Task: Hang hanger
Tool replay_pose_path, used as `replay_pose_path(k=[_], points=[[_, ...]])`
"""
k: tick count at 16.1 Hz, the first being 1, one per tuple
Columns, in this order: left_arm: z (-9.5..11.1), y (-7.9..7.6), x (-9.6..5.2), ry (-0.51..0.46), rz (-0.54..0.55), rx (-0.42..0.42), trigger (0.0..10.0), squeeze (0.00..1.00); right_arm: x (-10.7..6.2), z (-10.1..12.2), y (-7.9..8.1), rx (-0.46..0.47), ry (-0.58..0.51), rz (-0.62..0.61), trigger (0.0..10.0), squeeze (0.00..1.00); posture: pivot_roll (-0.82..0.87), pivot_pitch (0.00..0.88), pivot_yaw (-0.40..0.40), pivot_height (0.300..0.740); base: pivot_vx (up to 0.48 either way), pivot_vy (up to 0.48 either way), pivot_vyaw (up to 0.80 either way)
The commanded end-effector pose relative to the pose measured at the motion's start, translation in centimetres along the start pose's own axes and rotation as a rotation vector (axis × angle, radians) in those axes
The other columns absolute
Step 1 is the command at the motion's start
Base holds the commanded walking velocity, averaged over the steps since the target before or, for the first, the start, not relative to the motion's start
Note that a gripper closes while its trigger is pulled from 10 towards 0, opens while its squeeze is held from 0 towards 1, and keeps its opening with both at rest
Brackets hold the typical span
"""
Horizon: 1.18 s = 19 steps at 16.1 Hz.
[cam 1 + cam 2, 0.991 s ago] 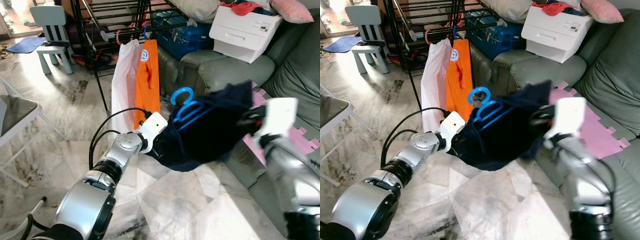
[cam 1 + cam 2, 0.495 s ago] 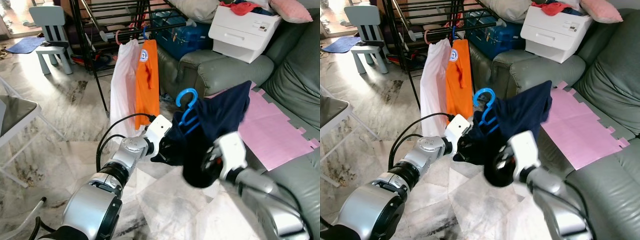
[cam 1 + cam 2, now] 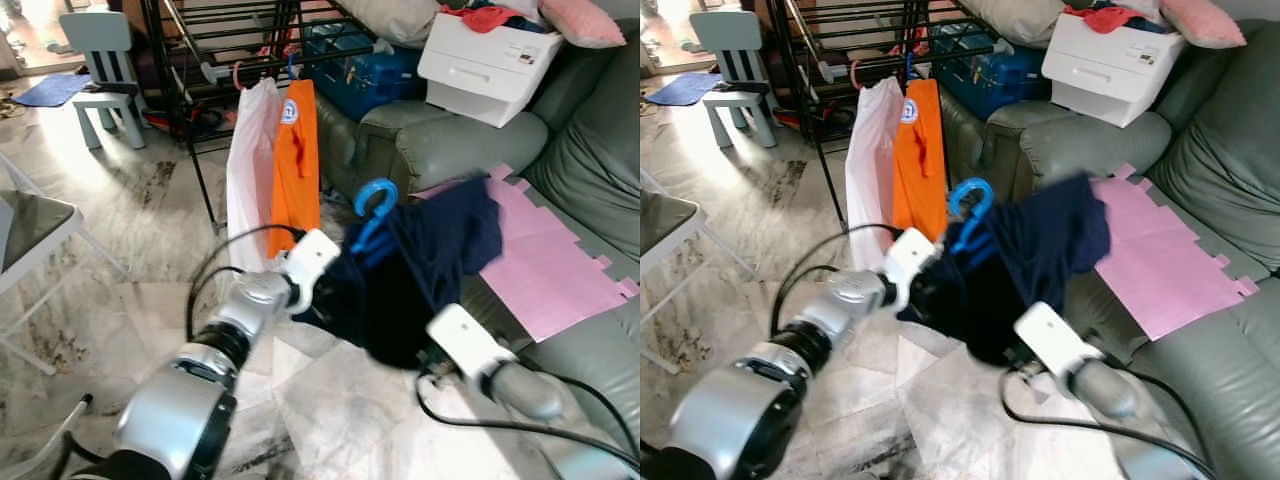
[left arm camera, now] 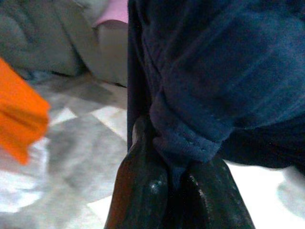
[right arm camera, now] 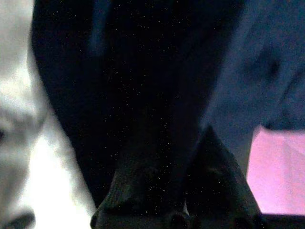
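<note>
Gripping a fold of a dark navy fabric garment [image 3: 420, 270] draped on a bright blue plastic hanger [image 3: 372, 205], the left gripper [image 3: 325, 300] is holding the load up over the pale marble floor [image 3: 150, 200], in front of a grey-green leather sofa [image 3: 440, 140], in the left eye view. The hanger's hook is standing above the cloth, well apart from the black metal drying rack [image 3: 200, 60] where a white garment [image 3: 245, 170] and an orange shirt [image 3: 297, 165] are hanging side by side. The right gripper [image 3: 420, 350] is sitting low against the underside of the navy cloth, its white wrist block just behind it. A pink foam mat [image 3: 545, 260] is lying on the sofa seat, a white printer [image 3: 490, 60] is resting on the sofa arm, and a pale blue child's chair [image 3: 105, 70] is standing far off by the doorway. In the left wrist view, the two black fingers [image 4: 143, 186] are clenching a stitched hem of the navy garment between them, with the orange shirt blurring at one edge and the sofa beyond. In the right wrist view, the frame is very dark: the fingers [image 5: 138, 186] are pointing into the navy cloth, with the pink mat showing to one side, and it cannot be told whether they are closed on anything.
</note>
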<state>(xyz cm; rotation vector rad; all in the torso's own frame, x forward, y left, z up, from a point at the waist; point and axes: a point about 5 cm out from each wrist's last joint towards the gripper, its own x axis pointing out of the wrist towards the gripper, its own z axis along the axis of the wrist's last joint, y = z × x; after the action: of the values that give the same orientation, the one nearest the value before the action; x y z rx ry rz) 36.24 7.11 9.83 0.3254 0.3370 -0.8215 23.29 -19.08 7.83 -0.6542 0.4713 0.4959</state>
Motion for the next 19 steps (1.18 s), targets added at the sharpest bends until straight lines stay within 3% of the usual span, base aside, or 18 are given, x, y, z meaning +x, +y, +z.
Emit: replay_pose_path(k=[1, 3, 9, 10, 11, 12, 13, 14, 15, 16, 19], points=[[2.6, 1.0, -0.1, -0.081, 0.037, 0.076, 0.0, 0.0, -0.3, -0.9, 0.1, -0.051, 0.044, 0.012, 10.0, 1.0, -0.05, 0.0, -0.026, 0.74, 0.0, 0.0, 0.0], [2.9, 1.4, -0.2, -0.081, 0.054, 0.079, 0.0, 0.0, -1.1, -1.8, -1.0, -0.027, 0.067, -0.07, 10.0, 1.0, -0.05, 0.0, -0.027, 0.74, 0.0, 0.0, 0.0], [3.8, 1.9, -0.8, -0.068, -0.01, 0.3, 0.0, 0.0, -3.9, 0.2, -1.7, -0.033, -0.102, 0.063, 10.0, 1.0, -0.06, 0.0, -0.02, 0.74, 0.0, 0.0, 0.0], [3.8, 2.6, -1.2, -0.053, 0.007, 0.308, 0.0, 0.0, -4.1, 0.7, -2.7, -0.021, -0.123, 0.022, 10.0, 1.0, -0.06, 0.0, -0.019, 0.74, 0.0, 0.0, 0.0], [4.0, 2.8, -1.2, -0.059, 0.02, 0.302, 0.0, 0.0, -3.5, 0.4, -4.1, -0.016, -0.105, -0.122, 10.0, 1.0, -0.06, 0.0, -0.022, 0.74, 0.0, 0.0, 0.0], [4.2, 2.8, -1.2, -0.069, 0.026, 0.281, 0.0, 0.0, -3.1, 0.2, -4.9, -0.068, -0.103, -0.219, 10.0, 1.0, -0.05, 0.0, -0.024, 0.74, 0.0, 0.0, 0.0], [4.4, 2.7, -1.1, -0.084, 0.035, 0.265, 0.0, 0.0, -2.8, 0.9, -5.9, 0.038, -0.181, -0.351, 10.0, 1.0, -0.05, 0.0, -0.025, 0.74, 0.0, 0.0, 0.0], [4.4, 2.7, -1.0, -0.089, 0.038, 0.262, 0.0, 0.0, -2.7, 1.2, -6.1, 0.088, -0.209, -0.381, 10.0, 1.0, -0.05, 0.0, -0.025, 0.74, 0.0, 0.0, 0.0], [4.3, 2.4, -0.9, -0.092, 0.027, 0.259, 0.0, 0.0, -2.7, 2.8, -5.6, 0.181, -0.349, -0.365, 10.0, 1.0, -0.05, 0.0, -0.026, 0.74, 0.0, 0.0, 0.0], [4.2, 2.1, -0.8, -0.092, 0.014, 0.259, 0.0, 0.0, -2.8, 3.8, -5.2, 0.169, -0.421, -0.366, 10.0, 1.0, -0.05, 0.0, -0.026, 0.74, 0.0, 0.0, 0.0], [4.1, 1.9, -0.7, -0.097, -0.005, 0.253, 0.0, 0.0, -2.0, 3.7, -3.7, 0.156, -0.412, -0.273, 10.0, 1.0, -0.05, 0.0, -0.028, 0.74, 0.0, 0.0, 0.0]])
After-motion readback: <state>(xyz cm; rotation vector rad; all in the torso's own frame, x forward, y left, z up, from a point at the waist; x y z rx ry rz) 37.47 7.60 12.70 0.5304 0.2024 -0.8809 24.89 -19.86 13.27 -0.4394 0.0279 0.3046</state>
